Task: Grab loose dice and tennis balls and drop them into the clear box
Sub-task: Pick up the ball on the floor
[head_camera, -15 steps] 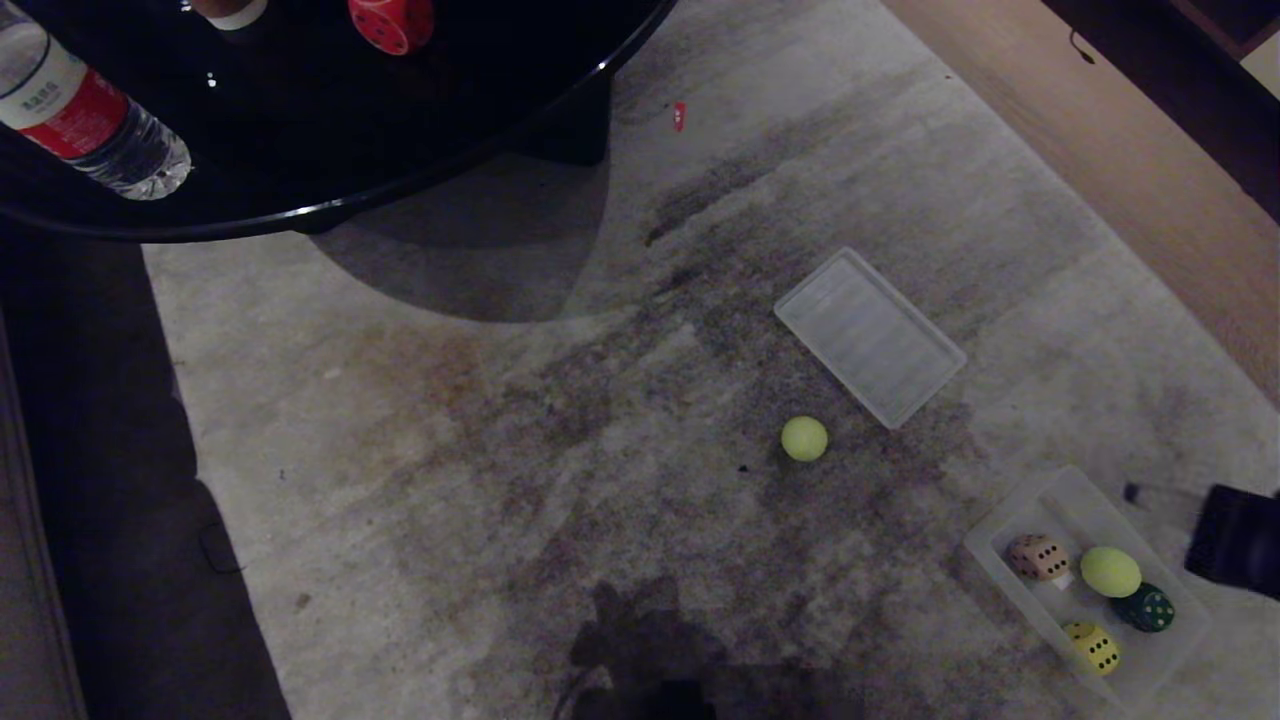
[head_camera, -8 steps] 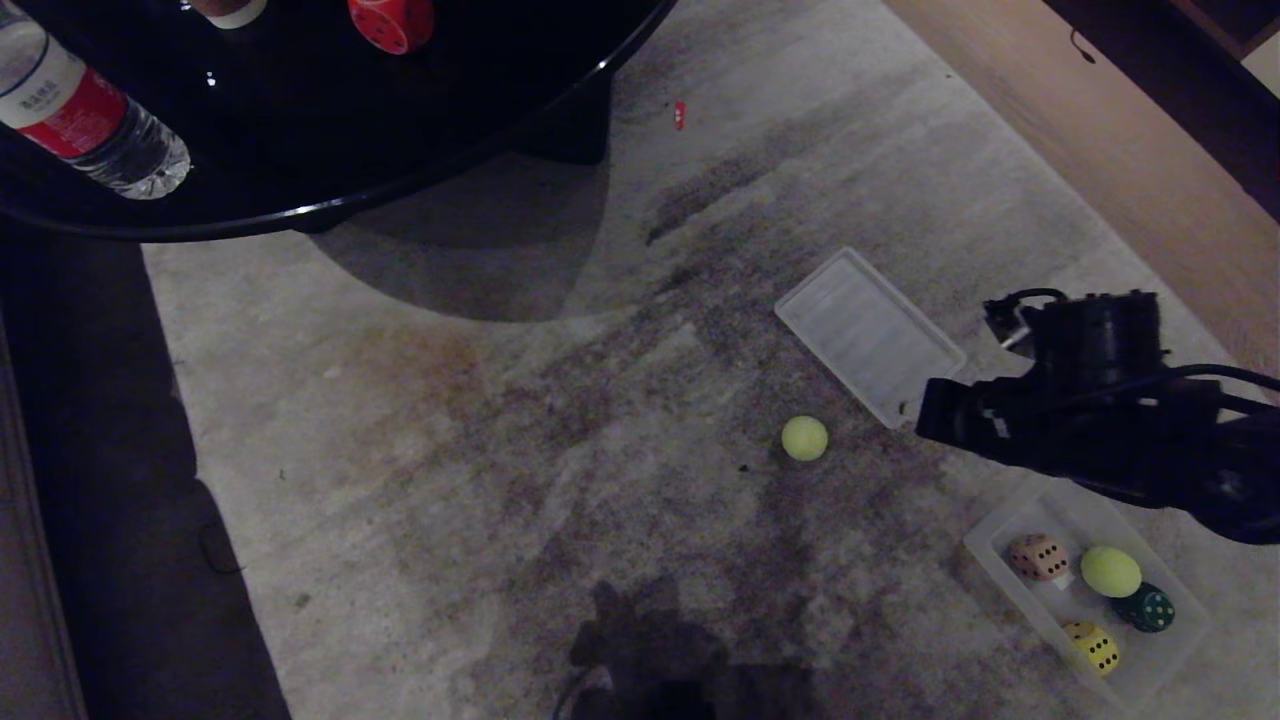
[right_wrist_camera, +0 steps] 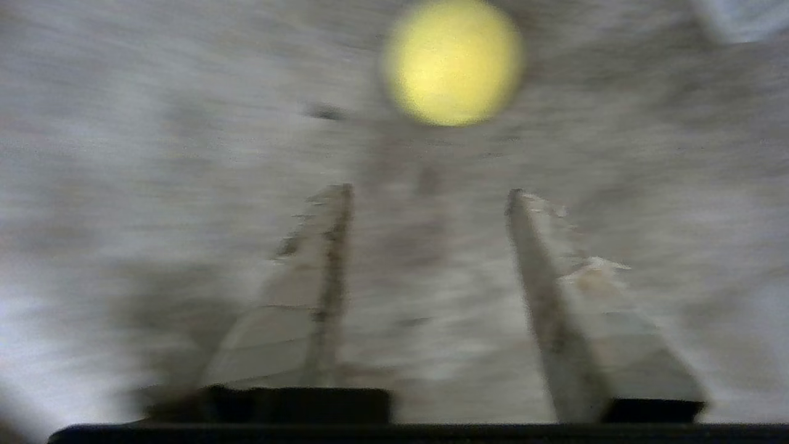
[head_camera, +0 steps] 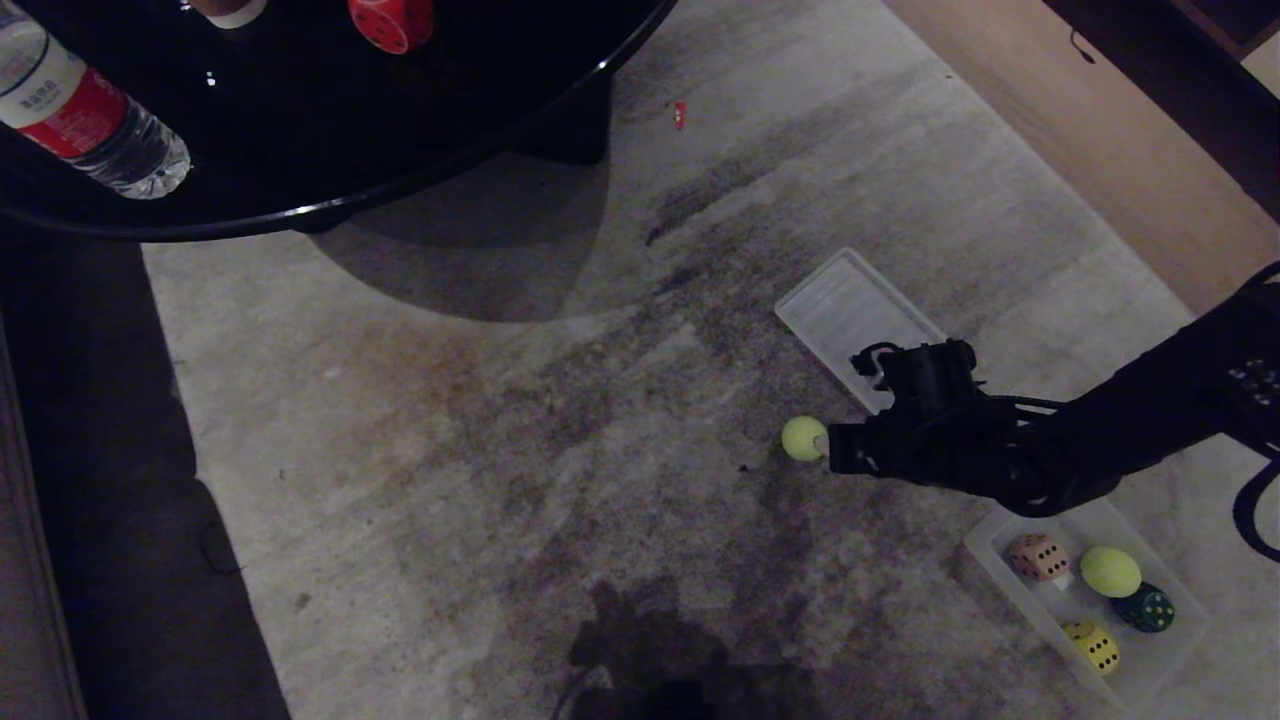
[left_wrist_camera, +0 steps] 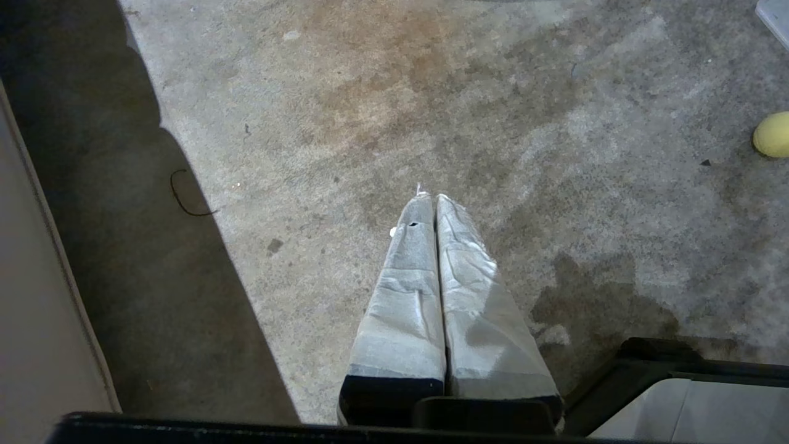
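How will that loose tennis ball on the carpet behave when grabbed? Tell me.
The tennis ball is round and sits free on the carpet, so a nudge from the right claw would probably roll it. Its fuzzy surface should grip the open fingers well. It probably gives slightly when squeezed.

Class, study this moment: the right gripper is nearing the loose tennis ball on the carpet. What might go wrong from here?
1. The open right gripper comes in low from the side; a fingertip could nudge the tennis ball and roll it away.
2. The flat lid lies under the forearm, which might scrape it.
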{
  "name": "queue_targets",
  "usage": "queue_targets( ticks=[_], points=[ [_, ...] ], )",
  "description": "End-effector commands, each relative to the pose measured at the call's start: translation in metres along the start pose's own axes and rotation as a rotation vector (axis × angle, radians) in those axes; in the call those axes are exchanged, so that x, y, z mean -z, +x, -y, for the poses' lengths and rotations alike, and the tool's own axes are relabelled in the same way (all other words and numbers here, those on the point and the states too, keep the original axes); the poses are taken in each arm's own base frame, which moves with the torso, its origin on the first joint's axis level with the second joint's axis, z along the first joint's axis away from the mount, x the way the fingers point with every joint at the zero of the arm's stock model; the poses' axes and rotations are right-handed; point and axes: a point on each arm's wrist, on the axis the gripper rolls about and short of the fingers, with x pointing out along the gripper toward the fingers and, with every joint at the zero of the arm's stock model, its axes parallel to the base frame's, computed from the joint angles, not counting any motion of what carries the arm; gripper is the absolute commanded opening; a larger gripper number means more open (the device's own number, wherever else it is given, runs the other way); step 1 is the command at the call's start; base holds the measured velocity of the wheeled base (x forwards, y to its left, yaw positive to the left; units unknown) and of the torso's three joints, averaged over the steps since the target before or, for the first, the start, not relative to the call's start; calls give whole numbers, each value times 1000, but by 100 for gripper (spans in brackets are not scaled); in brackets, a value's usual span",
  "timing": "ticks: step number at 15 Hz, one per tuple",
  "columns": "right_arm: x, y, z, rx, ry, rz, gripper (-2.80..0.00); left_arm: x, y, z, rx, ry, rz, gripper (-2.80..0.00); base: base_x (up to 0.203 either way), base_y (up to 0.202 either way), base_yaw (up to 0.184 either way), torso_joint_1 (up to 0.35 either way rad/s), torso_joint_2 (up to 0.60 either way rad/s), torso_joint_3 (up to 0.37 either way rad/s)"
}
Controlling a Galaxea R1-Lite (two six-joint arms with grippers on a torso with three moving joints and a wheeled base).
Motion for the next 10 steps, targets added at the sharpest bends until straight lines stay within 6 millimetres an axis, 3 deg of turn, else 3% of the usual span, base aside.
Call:
queue_targets(
  ticks=[1,10],
  points=[
    [14,29,8,76,-50,-38,0,0,0,0,-1,0,-3,-280,0,0,0,0,0,0],
    [18,77,9,90,-57,-24,0,0,0,0,-1,0,-3,-280,0,0,0,0,0,0]
  ],
)
